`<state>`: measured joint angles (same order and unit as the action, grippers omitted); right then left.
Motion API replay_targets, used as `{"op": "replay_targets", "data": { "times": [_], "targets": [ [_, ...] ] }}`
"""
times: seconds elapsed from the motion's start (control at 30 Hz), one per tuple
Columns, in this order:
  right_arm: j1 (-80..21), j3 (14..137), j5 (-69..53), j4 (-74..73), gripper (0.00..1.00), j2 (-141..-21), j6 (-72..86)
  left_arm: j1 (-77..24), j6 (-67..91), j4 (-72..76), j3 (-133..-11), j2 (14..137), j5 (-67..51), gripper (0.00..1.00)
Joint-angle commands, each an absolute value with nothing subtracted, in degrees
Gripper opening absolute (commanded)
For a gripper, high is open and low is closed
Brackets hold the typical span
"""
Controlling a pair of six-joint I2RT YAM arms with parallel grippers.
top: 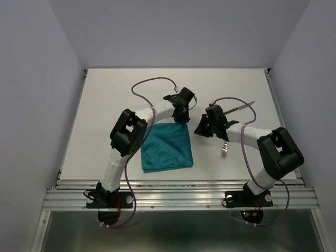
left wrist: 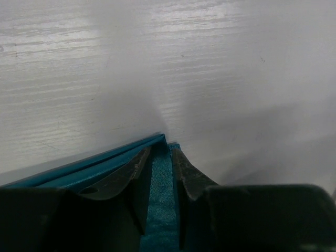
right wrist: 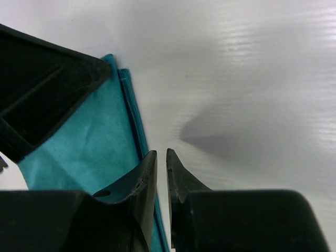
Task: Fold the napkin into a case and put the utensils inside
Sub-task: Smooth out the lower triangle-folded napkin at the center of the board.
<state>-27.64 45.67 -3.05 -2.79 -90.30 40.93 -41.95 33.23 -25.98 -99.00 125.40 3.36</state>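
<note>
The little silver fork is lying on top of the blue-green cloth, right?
Not quite. The slim silver fork is not on top of the folded teal cloth napkin. It is lying on the bare white table beside the cloth and does not touch it. The top external view shows this.

napkin (top: 167,148): on table (top: 105,105), near-centre | fork (top: 224,151): right of napkin | knife (top: 240,108): behind fork
</note>
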Motion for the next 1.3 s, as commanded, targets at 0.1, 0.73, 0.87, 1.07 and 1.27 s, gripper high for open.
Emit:
{"op": "replay_targets", "data": {
  "times": [0.1,0.73,0.87,1.07,1.27],
  "targets": [
    [-26.5,51.8,-10.4,4.7,0.21,-97.2,42.0,-42.4,33.5,-27.2,-103.3,125.6,3.5,0.34],
    [-26.5,52.4,-10.5,9.2,0.07,-104.4,45.2,-42.4,33.7,-28.0,-103.7,129.6,3.9,0.05],
    [-26.5,51.3,-9.8,9.8,0.04,-103.8,45.7,-42.4,33.7,-27.9,-103.2,129.3,4.0,0.00],
    [-26.5,50.7,-8.3,9.8,0.07,-102.8,46.2,-42.4,34.5,-26.2,-100.6,126.7,4.3,0.00],
    [-26.5,50.5,-7.8,9.8,0.04,-102.5,46.5,-42.4,34.6,-24.5,-98.2,122.4,4.5,0.00]
  ]
}}
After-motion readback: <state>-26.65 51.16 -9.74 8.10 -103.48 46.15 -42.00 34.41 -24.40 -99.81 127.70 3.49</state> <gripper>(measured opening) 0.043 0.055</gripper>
